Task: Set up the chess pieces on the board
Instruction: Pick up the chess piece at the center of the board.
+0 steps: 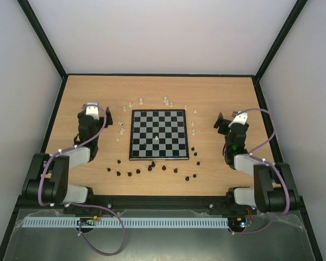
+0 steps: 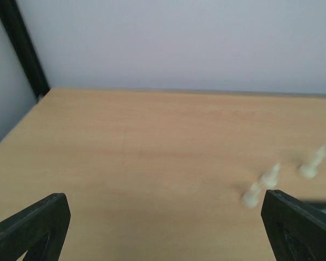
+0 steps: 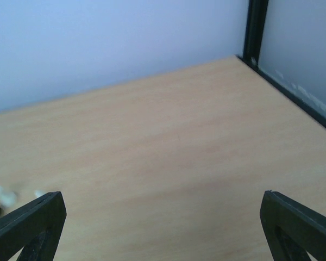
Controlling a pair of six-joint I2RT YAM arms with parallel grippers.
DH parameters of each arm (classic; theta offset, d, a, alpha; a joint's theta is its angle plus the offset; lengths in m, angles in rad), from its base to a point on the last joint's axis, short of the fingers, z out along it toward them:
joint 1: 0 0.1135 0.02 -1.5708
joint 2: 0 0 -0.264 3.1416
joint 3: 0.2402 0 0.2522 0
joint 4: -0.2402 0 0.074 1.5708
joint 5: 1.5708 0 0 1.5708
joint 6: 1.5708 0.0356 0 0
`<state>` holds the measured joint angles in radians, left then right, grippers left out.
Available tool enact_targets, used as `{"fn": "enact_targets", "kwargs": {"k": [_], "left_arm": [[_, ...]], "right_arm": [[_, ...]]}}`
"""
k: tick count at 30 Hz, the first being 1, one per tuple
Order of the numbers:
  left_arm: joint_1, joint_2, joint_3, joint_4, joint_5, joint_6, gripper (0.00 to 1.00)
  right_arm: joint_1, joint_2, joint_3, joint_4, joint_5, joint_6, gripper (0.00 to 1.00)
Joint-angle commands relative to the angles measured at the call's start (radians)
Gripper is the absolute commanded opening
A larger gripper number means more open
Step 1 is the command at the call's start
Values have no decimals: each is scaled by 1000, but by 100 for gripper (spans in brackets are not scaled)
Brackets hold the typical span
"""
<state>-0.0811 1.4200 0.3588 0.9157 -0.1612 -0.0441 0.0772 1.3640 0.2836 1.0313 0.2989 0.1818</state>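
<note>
Barely started: chess pieces point(image 1: 140, 101) lie off the board point(image 1: 157, 134), between left end effector point(image 1: 92, 107) and right end effector point(image 1: 232, 116) (both gaping, empty).

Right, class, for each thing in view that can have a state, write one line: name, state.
board: flat, nearly bare
white chess pieces: scattered on the table, mostly off the board
black chess pieces: scattered on the table, off the board
left fingers: open, empty
right fingers: open, empty
</note>
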Motion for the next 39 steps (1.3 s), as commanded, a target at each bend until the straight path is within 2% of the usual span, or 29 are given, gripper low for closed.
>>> {"fn": "enact_targets", "kwargs": {"k": [1,6,8,10,13,14,17,21,25,27,30,34,37,39], "left_arm": [[-44,-123,137,-257,53,-66,99],[-100,-265,218,-383,61,-199,100],[-110,-292,321,-473,56,-259,99],[-113,-297,457,-621,81,-293,100],[-115,-301,634,-892,123,-334,100],[-115,-310,668,-935,149,-344,99],[-115,-366,699,-995,211,-401,99],[-115,-455,701,-1098,248,-471,100],[-111,-521,633,-1148,340,-492,99],[-105,-556,569,-1133,368,-544,99],[-94,-618,449,-1017,466,-593,99],[-93,-599,359,-953,533,-615,100],[-100,-574,335,-952,556,-605,99],[-108,-558,326,-989,513,-622,99]], "right_arm": [[2,-172,149,-292,-105,56,99],[3,-223,518,-742,-220,212,99],[3,-206,676,-907,-285,276,99],[3,-184,794,-1020,-390,299,99],[2,-172,867,-1116,-507,274,99],[2,-182,872,-1144,-500,284,99],[1,-235,838,-1232,-351,412,99],[-4,-293,784,-1237,-453,395,99],[-4,-296,770,-1304,-548,400,99],[-4,-294,745,-1312,-591,413,99],[-2,-271,709,-1318,-606,431,98],[13,-255,626,-1231,-629,446,99],[80,-229,600,-1216,-598,424,99],[165,-189,599,-1222,-533,400,99]]}}
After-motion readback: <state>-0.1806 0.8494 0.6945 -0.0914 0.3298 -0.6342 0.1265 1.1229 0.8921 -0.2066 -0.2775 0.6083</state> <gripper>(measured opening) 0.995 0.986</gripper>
